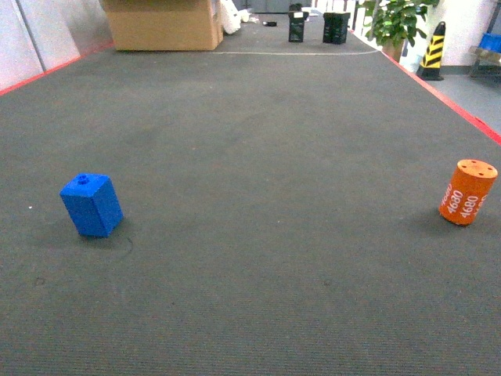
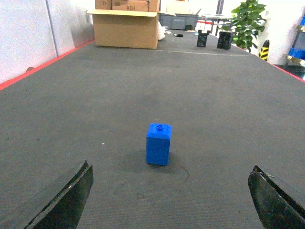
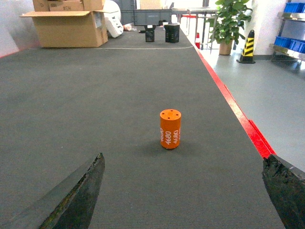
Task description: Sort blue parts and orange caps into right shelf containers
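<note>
Both grippers spread wide, each facing its own piece on the dark mat.
Block stands mid-frame before the left gripper; cap mid-frame before the right gripper; both look light, rigid, smooth plastic; pinch the block's flat sides, the cap's round wall low down.

Block is set far left on mat, cap far right; box behind, at mat's back-left.
</note>
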Motion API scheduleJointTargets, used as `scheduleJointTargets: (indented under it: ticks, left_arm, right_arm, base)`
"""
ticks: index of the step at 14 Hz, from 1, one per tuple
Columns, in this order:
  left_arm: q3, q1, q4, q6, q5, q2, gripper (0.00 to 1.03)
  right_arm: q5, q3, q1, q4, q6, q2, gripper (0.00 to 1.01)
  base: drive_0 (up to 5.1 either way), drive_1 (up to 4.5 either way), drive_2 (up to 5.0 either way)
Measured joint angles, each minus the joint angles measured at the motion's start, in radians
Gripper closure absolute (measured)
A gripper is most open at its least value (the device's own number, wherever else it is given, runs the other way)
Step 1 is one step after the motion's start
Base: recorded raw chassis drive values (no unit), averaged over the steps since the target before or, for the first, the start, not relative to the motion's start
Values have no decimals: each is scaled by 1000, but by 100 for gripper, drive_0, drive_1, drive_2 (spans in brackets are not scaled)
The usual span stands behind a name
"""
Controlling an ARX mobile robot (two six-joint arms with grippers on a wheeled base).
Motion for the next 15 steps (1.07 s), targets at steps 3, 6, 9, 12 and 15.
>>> scheduleJointTargets:
  ticks: [3, 6, 9, 12, 15]
  left_arm:
    - [0, 0, 0, 0, 0, 0, 5]
    - [0, 0, 0, 0, 0, 0, 5]
    - [0, 0, 0, 0, 0, 0, 5]
    - [0, 0, 0, 0, 0, 0, 5]
    - [0, 0, 0, 0, 0, 0, 5]
  right_arm:
    - [0, 0, 0, 0, 0, 0, 3]
    - [0, 0, 0, 0, 0, 0, 3]
    - [0, 0, 0, 0, 0, 0, 3]
    - [0, 0, 0, 0, 0, 0, 3]
    - [0, 0, 0, 0, 0, 0, 3]
  base:
    - [0, 0, 0]
    - [0, 0, 0]
    - [0, 0, 0]
    - [0, 0, 0]
    - [0, 0, 0]
